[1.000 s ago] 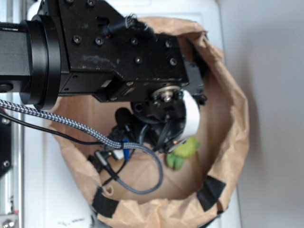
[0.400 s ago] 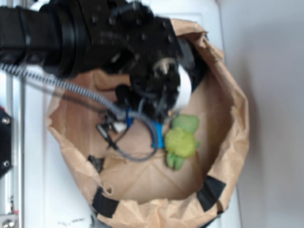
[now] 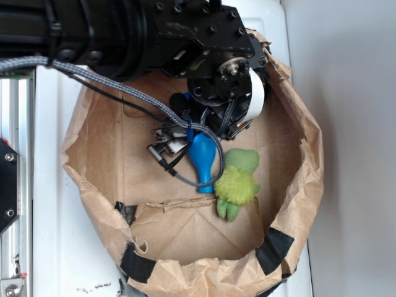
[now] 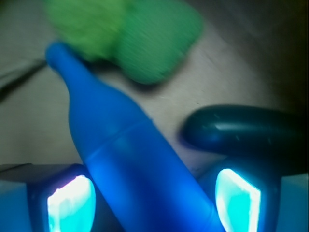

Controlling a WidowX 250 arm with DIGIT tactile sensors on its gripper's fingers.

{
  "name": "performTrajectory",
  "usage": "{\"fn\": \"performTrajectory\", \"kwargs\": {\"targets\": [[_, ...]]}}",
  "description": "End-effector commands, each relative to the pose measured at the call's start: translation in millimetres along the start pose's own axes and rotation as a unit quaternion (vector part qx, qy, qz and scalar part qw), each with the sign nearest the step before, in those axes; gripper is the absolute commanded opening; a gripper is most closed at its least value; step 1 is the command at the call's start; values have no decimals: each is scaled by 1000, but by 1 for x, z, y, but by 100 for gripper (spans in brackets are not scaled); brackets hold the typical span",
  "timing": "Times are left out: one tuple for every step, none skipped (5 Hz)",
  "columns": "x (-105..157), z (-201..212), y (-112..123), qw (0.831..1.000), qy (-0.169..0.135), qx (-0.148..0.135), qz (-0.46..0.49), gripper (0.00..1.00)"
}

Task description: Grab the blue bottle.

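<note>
White table (image 3: 55, 247) carries brown paper bag (image 3: 297, 204).

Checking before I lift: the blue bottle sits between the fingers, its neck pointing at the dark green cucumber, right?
Not quite. In the wrist view the blue bottle does sit between the fingers, but its neck points at the green plush toy; the dark green cucumber lies beside its body.

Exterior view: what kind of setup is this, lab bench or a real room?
Likely a lab bench rig, not a home. A cut-down brown paper bag patched with black tape serves as a bin on a white surface; it holds toy-like items, a blue bottle and green plush toy.
</note>
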State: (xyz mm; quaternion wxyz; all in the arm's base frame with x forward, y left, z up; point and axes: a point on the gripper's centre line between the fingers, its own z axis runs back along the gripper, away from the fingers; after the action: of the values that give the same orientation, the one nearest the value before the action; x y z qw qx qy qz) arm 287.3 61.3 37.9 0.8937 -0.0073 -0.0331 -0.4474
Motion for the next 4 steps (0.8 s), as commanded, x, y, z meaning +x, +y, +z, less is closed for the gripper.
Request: {"fn": "performTrajectory", "kwargs": {"targets": [[14, -12, -13, 999, 0, 34, -23, 15], [15, -5, -14, 999, -8, 34, -26, 0], [16, 14, -18, 999, -19, 6, -24, 0], [15, 51, -27, 999, -14, -25, 23, 0]]}}
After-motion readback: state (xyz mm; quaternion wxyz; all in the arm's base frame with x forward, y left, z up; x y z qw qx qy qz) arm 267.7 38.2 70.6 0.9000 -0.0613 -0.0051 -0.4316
